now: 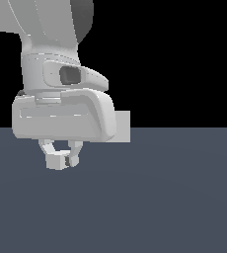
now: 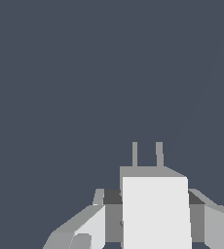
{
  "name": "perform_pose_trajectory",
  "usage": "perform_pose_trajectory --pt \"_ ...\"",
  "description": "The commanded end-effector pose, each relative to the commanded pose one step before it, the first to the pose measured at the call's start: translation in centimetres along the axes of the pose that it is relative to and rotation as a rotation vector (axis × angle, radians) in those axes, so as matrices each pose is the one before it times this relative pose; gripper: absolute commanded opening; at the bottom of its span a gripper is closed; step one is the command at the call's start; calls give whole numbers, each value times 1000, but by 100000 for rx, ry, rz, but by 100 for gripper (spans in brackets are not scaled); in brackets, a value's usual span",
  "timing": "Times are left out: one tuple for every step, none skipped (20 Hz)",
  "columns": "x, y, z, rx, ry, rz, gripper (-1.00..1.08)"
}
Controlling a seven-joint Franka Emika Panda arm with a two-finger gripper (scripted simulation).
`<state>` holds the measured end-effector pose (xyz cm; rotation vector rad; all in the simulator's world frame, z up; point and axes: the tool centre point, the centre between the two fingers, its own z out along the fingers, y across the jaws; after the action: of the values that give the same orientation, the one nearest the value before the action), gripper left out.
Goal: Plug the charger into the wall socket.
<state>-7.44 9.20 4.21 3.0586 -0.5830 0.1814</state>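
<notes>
1. The tool (image 1: 62, 159) hangs just over the worktop (image 1: 174, 197), its two fingers drawn in on the charger (image 2: 155, 209). In the wrist view the off-white block fills the gap between the fingers, and its two grey prongs (image 2: 146, 154) stick out ahead of it, free of anything.

2. In the exterior view only a small pale piece of the charger shows between the fingertips; the rest is hidden by the hand.

3. The wall socket (image 1: 123, 126) is a pale square peeking from behind the arm's big housing, toward the exterior view's right, at the line where the worktop meets the dark backdrop. Most of it is covered, so I cannot make out its centre mark or the holes.

4. Risk, as I judge it: the socket stands well apart from the prongs, and the wrist view shows none of it. If the charger is carried over with even a slight twist or height error, the prongs would hit the plate's face instead of entering.

5. A second risk: a hard push against a missed hole could make the block slide or rotate in the fingers.

6. The worktop is a flat, plain slate-blue surface with no markings. Behind it the room is simply black, with nothing to see.
</notes>
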Motion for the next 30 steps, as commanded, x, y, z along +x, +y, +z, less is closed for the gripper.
perform_pose_trajectory --pt "1037 808 -424 491 70 -4194 -100" --pt "405 316 -159 189 8 -1604 -100" --pt "405 315 -158 189 7 -1596 -100" --pt "404 312 -158 190 5 -1595 -100" --pt "404 312 -157 190 4 -1590 -100" --pt "404 311 -157 192 3 -1590 -100" --pt "404 310 -157 193 1 -1590 -100" --pt "405 309 -157 194 0 -1591 -100" --pt "407 309 -157 195 -1 -1594 -100" --pt "408 309 -157 197 -3 -1599 -100" --pt "410 309 -158 198 -4 -1606 -100" --pt "413 309 -158 200 -5 -1613 -100" --pt "416 311 -158 202 -6 -1620 -100" --pt "419 310 -159 204 -8 -1633 -100" --pt "423 311 -160 206 -9 -1644 -100" --pt "428 312 -160 208 -11 -1659 -100" --pt "423 306 -157 205 -12 -1634 -100" --pt "405 291 -150 196 -12 -1565 -100" --pt "388 277 -143 187 -13 -1493 -100" --pt "370 261 -135 177 -14 -1423 -100" --pt "352 246 -127 167 -14 -1350 -100" --pt "335 232 -119 157 -15 -1275 -100" --pt "316 214 -112 147 -16 -1203 -100" --pt "297 200 -104 136 -16 -1124 -100" --pt "276 185 -96 126 -16 -1044 -100" --pt "255 168 -87 115 -15 -962 -100" --pt "234 152 -79 104 -15 -875 -100" --pt "212 134 -70 93 -15 -791 -100" --pt "190 117 -61 81 -15 -703 -100" --pt "167 100 -52 69 -14 -614 -100"
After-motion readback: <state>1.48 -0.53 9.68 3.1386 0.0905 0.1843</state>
